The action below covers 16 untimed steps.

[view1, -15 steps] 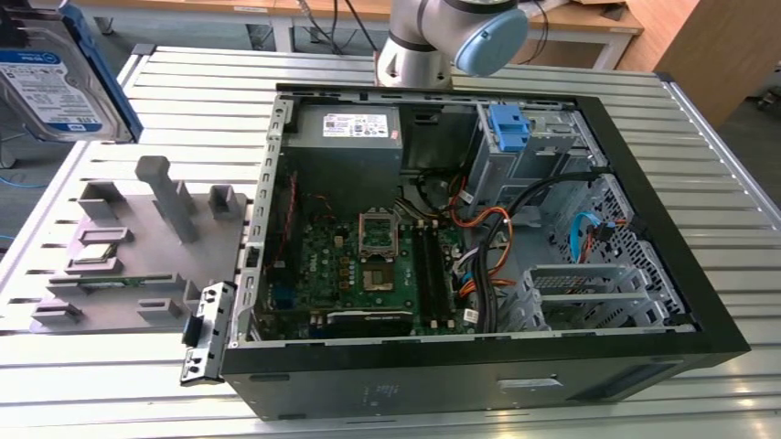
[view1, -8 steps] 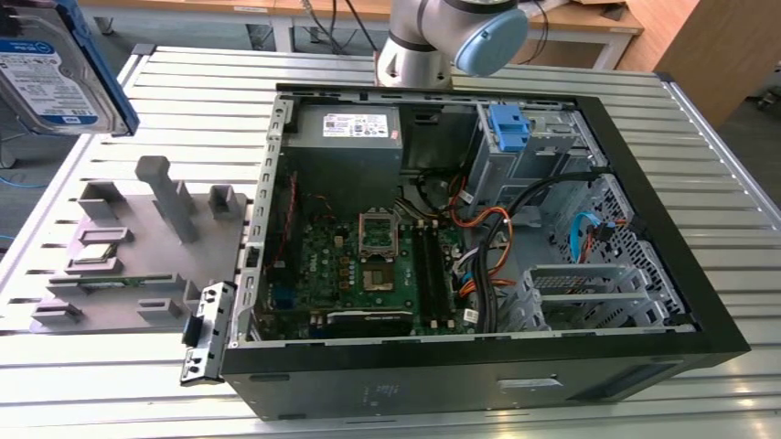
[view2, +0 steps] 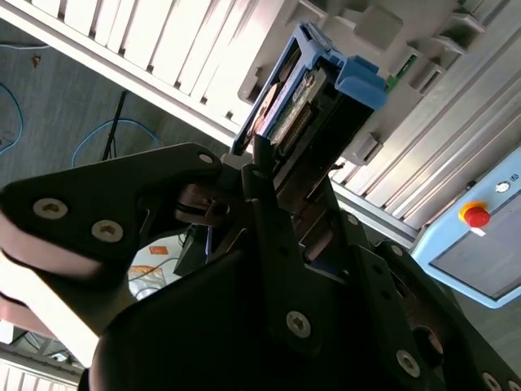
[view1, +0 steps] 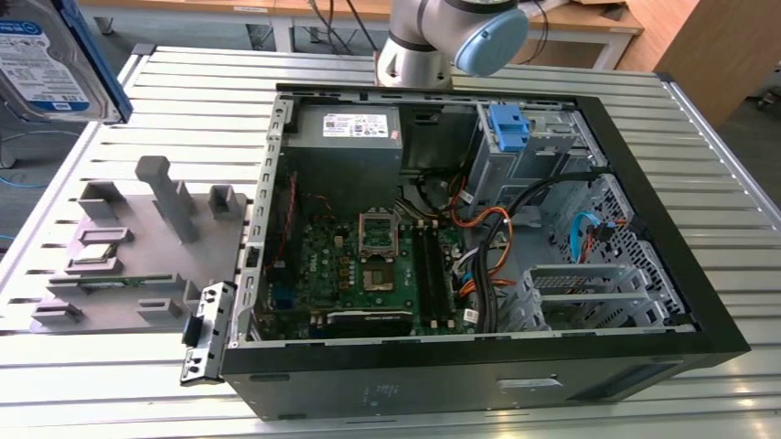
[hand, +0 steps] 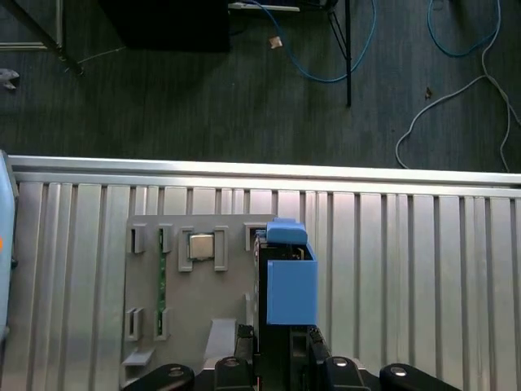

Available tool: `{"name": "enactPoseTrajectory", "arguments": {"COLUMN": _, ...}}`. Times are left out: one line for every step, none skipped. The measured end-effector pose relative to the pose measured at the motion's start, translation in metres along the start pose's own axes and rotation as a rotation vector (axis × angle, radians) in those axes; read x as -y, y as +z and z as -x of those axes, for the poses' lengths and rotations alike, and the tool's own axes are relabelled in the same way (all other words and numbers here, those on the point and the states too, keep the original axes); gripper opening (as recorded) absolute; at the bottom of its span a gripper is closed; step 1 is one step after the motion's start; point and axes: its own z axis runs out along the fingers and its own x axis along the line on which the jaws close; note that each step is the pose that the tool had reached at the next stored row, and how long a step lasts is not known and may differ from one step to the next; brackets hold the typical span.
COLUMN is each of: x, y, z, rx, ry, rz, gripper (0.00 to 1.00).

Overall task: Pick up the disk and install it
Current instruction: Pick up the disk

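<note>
The gripper point(view2: 273, 167) is clamping down on the disk point(view2: 297, 102), and in the second wrist view its dark fingers point(view2: 260, 191) are pressing on either side of the drive's near end, with the blue frame point(view2: 358, 81) wrapping the far end. In the exterior view the disk point(view1: 49, 55) is hanging high in the upper corner on the exterior view's left. It is lifted clear of the ribbed metal tabletop point(view1: 183, 82), and its blue-and-white label is facing the camera. It is sitting well apart from the open computer case point(view1: 683, 302), which is lying on its side on the tabletop with the motherboard point(view1: 366, 265) exposed. Inside the case, the grey power-supply box point(view1: 347, 123) is sitting at the far end and a bare blue bracket point(view1: 507, 128) is standing upright near it. The arm's base point(view1: 445, 41) is standing just behind the case. Between the disk and the case, the grey parts holder point(view1: 123, 265) is resting on the tabletop. In the first wrist view the camera is looking straight down past the gripper point(hand: 281, 354). The disk point(hand: 291, 289) is showing edge-on in its blue frame, hovering over the holder's point(hand: 146, 326) edge. A processor chip point(hand: 201, 245) and a green memory stick point(hand: 161, 281) are lying in the holder's pockets.
</note>
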Motion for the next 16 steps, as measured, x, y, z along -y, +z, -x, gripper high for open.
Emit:
{"name": "enactPoseTrajectory", "arguments": {"x": -0.0002, "y": -0.0028, "z": 0.0002, "rx": 0.0, "ry": 0.0, "rz": 0.0001, "gripper": 0.35}}
{"name": "enactPoseTrajectory", "arguments": {"x": -0.0004, "y": -0.0057, "z": 0.0003, "rx": -0.0001, "ry": 0.0, "rz": 0.0001, "gripper": 0.35}}
{"name": "enactPoseTrajectory", "arguments": {"x": -0.0006, "y": -0.0085, "z": 0.0006, "rx": -0.0001, "ry": 0.0, "rz": 0.0001, "gripper": 0.35}}
{"name": "enactPoseTrajectory", "arguments": {"x": -0.0007, "y": -0.0115, "z": 0.0007, "rx": 0.0, "ry": 0.0, "rz": 0.0, "gripper": 0.35}}
{"name": "enactPoseTrajectory", "arguments": {"x": -0.0009, "y": -0.0143, "z": 0.0009, "rx": 0.0, "ry": 0.0, "rz": 0.0, "gripper": 0.35}}
{"name": "enactPoseTrajectory", "arguments": {"x": -0.0012, "y": -0.0175, "z": 0.0011, "rx": 0.0, "ry": 0.0, "rz": 0.0001, "gripper": 0.35}}
{"name": "enactPoseTrajectory", "arguments": {"x": -0.0013, "y": -0.0201, "z": 0.0013, "rx": 0.0, "ry": 0.0, "rz": 0.0, "gripper": 0.35}}
{"name": "enactPoseTrajectory", "arguments": {"x": -0.0015, "y": -0.0227, "z": 0.0015, "rx": 0.0, "ry": 0.0, "rz": 0.0, "gripper": 0.35}}
{"name": "enactPoseTrajectory", "arguments": {"x": -0.0017, "y": -0.025, "z": 0.0017, "rx": 0.0, "ry": 0.0, "rz": 0.0, "gripper": 0.35}}
{"name": "enactPoseTrajectory", "arguments": {"x": -0.0018, "y": -0.0272, "z": 0.0018, "rx": -0.0001, "ry": 0.0, "rz": 0.0002, "gripper": 0.35}}
{"name": "enactPoseTrajectory", "arguments": {"x": -0.0019, "y": -0.0292, "z": 0.0019, "rx": -0.0002, "ry": 0.0, "rz": 0.0002, "gripper": 0.35}}
{"name": "enactPoseTrajectory", "arguments": {"x": -0.002, "y": -0.031, "z": 0.0021, "rx": -0.0002, "ry": 0.0, "rz": 0.0002, "gripper": 0.35}}
{"name": "enactPoseTrajectory", "arguments": {"x": -0.0021, "y": -0.0323, "z": 0.0022, "rx": -0.0001, "ry": 0.0, "rz": 0.0002, "gripper": 0.35}}
{"name": "enactPoseTrajectory", "arguments": {"x": -0.0021, "y": -0.0324, "z": 0.0022, "rx": -0.0001, "ry": 0.0, "rz": 0.0001, "gripper": 0.35}}
{"name": "enactPoseTrajectory", "arguments": {"x": -0.0021, "y": -0.0323, "z": 0.0022, "rx": 0.0, "ry": 0.0, "rz": 0.0, "gripper": 0.35}}
{"name": "enactPoseTrajectory", "arguments": {"x": -0.0021, "y": -0.0323, "z": 0.0022, "rx": 0.0001, "ry": 0.0, "rz": -0.0001, "gripper": 0.35}}
